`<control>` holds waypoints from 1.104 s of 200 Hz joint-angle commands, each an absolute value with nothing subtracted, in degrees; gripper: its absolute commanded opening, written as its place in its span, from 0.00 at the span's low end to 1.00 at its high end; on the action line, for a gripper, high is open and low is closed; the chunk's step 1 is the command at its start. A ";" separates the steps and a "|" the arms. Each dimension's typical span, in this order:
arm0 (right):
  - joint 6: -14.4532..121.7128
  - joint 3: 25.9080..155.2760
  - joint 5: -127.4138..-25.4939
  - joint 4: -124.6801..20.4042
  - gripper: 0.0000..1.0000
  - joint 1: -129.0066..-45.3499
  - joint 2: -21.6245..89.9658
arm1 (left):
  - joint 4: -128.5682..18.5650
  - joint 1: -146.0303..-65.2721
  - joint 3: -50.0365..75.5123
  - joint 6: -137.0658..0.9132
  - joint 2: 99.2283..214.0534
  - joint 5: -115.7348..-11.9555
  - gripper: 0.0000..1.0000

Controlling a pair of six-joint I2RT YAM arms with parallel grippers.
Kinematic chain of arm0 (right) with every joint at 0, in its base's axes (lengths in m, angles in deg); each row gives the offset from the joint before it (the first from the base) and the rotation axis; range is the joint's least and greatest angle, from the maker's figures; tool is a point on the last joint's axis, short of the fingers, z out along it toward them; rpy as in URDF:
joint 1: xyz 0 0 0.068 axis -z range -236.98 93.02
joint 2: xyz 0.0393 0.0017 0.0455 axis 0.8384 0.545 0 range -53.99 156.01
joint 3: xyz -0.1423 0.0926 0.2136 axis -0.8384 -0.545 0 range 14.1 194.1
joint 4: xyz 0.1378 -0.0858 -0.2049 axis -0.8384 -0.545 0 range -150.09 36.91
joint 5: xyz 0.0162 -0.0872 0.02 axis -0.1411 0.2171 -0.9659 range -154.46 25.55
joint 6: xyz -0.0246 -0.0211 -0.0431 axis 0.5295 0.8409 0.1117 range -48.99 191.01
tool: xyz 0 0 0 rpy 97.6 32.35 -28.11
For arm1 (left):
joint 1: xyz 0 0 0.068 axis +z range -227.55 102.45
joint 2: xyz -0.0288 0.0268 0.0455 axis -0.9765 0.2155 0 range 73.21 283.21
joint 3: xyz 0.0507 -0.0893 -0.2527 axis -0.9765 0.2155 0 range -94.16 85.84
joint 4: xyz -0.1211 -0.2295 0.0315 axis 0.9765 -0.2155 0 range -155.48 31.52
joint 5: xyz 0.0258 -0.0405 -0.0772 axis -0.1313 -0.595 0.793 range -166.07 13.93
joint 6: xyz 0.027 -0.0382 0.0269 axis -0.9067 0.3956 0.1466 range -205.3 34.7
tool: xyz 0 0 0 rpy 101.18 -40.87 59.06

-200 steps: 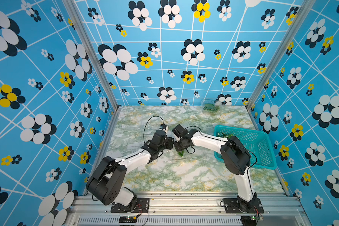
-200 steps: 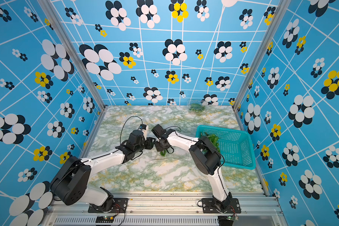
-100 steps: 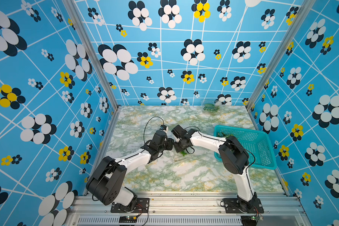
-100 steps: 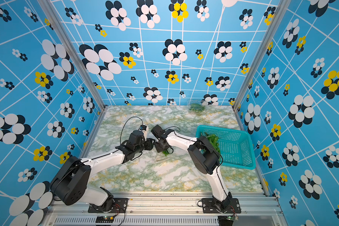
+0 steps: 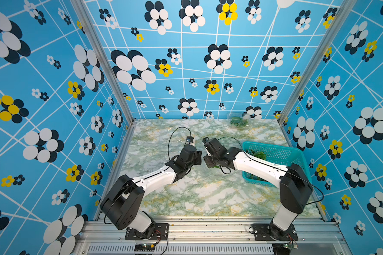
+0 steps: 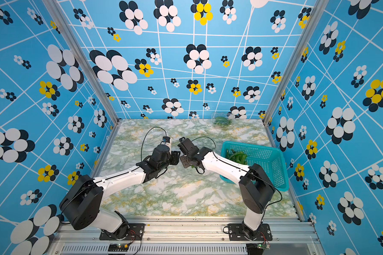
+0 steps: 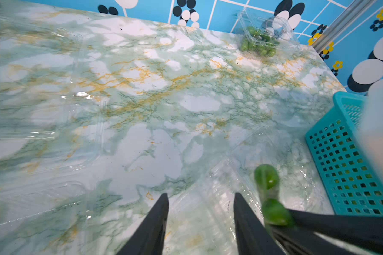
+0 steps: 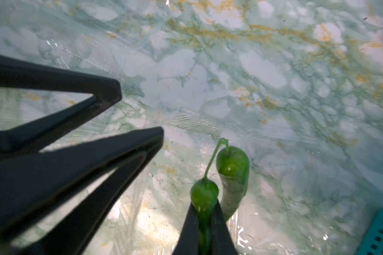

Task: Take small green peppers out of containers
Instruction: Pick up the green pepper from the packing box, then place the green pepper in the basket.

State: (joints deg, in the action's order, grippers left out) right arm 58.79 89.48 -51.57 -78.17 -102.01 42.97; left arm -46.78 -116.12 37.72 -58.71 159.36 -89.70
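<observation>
Blue flower-print walls all round, green-veined marble tabletop (image 5: 186,198) underneath, and the action is dead centre. The right hand (image 8: 205,202) has its fingers pinched together on a small green pepper (image 8: 203,194). The body is squeezed between the tips and the thin stem pokes out ahead, so its long axis runs straight on from the fingers. A second pepper (image 8: 232,170), curved, sits just beside it over clear plastic; caught as well or only lying there, I can't tell. Almost nose to nose with it, the left hand (image 7: 200,196) has its fingers apart over the open container (image 7: 212,183), and I can't say whether they touch the plastic. Now the bit that matters: the teal basket (image 5: 272,146), with peppers (image 5: 258,155) in it already, lies on the right arm's own side, close by its forearm. That arm is plainly the nearer, so I'd expect a swing back that way. Empty clear containers (image 7: 53,136) lie flat on the left arm's side. One more container (image 5: 238,120) waits by the back wall with green inside. No label or writing that I can read anywhere.
</observation>
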 commanded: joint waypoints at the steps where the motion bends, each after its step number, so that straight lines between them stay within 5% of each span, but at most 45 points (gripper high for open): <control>1: 58.00 86.26 -51.03 -75.84 0.00 -98.30 38.22 | -48.04 -116.89 36.66 -56.77 157.50 -101.04 0.50; 50: 56.73 82.69 -45.24 -77.88 0.00 -94.40 30.89 | -45.30 -116.96 39.61 -56.33 155.52 -104.46 0.50; 97: 52.56 76.52 -45.88 -77.06 0.00 -82.32 26.20 | -49.24 -117.26 40.20 -65.23 150.53 -103.81 0.48; 122: 50.51 74.50 -46.92 -77.73 0.00 -78.91 23.96 | -43.03 -117.28 44.67 -70.52 146.76 -100.08 0.57; 136: 50.43 73.66 -46.43 -77.90 0.00 -78.14 23.68 | -42.98 -117.28 45.04 -68.96 147.00 -102.10 0.76; 190: 47.35 66.54 -47.26 -78.16 0.00 -74.04 23.57 | -45.05 -117.62 41.39 -71.27 151.64 -98.36 0.74; 221: 47.28 67.08 -48.71 -76.70 0.25 -73.58 28.73 | -44.96 -119.33 38.75 -73.33 154.82 -96.82 0.70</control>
